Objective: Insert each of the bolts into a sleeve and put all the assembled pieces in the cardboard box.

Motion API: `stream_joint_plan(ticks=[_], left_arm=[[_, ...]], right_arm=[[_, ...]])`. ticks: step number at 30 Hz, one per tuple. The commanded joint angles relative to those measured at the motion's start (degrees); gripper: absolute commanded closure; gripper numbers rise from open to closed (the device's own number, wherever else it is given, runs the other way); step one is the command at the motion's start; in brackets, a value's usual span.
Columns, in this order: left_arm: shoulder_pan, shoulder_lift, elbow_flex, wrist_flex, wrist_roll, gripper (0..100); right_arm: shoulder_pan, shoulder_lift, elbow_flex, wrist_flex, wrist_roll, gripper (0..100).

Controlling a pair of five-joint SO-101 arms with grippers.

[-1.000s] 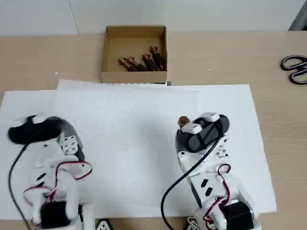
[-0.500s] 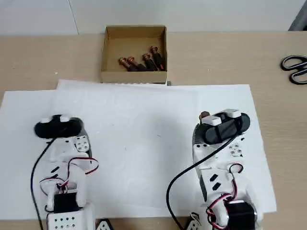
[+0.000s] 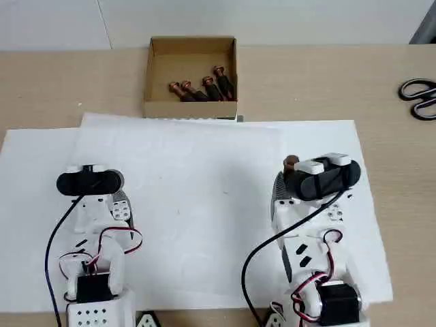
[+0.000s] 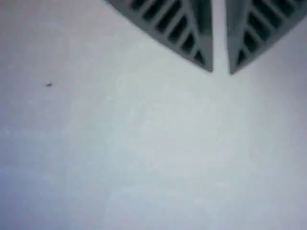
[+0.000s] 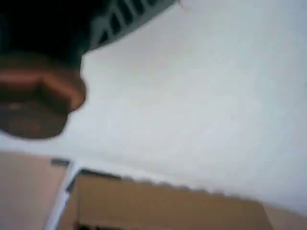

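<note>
Spanning the whole scene from the high view is a pale wooden bench, and over its near half lies a large white paper sheet, made of overlapping pieces, with its far edge just short of the box. On that sheet stand the two white arms with red and black wiring: the left arm at the near left and the right arm at the near right, well apart, each folded low over the paper. Beyond the sheet, at the far middle of the bench, sits the open cardboard box, its front wall just beside the paper's edge. A pair of black-handled scissors lies at the bench's far right edge, well away from everything else. The left tool hangs over bare paper with its slatted fingers drawn almost together, only a slim strip of white between them, gripping nothing. The right tool is clamped on a copper-coloured bolt, whose rounded head pokes out at the front of the wrist, above the paper and well short of the box. Inside the box four dark pieces with copper heads lie side by side against the right half of the floor, near the front wall.
</note>
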Motion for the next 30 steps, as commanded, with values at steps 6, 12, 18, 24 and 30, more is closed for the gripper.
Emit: stream_joint_plan(ticks=[6, 12, 18, 24, 30], left_arm=[[-0.2, -0.6, -0.4, 0.4, 0.1, 99], [-0.2, -0.6, -0.4, 0.4, 0.0, 99], [-0.2, -0.6, -0.4, 0.4, 0.0, 99], [-0.2, -0.6, -0.4, 0.4, 0.0, 99], [-0.2, -0.6, -0.4, 0.4, 0.0, 99]], right_arm=[[-2.9, 12.4, -6.4, -8.2, -1.3, 99.6], [-1.7, 34.0, -19.8, -15.1, -1.3, 99.6], [0.3, 55.5, -32.8, -24.2, -1.4, 99.6], [-0.3, 75.8, -43.3, -37.3, -1.4, 99.6], [-2.2, 93.9, -56.3, -43.6, -1.4, 99.6]])
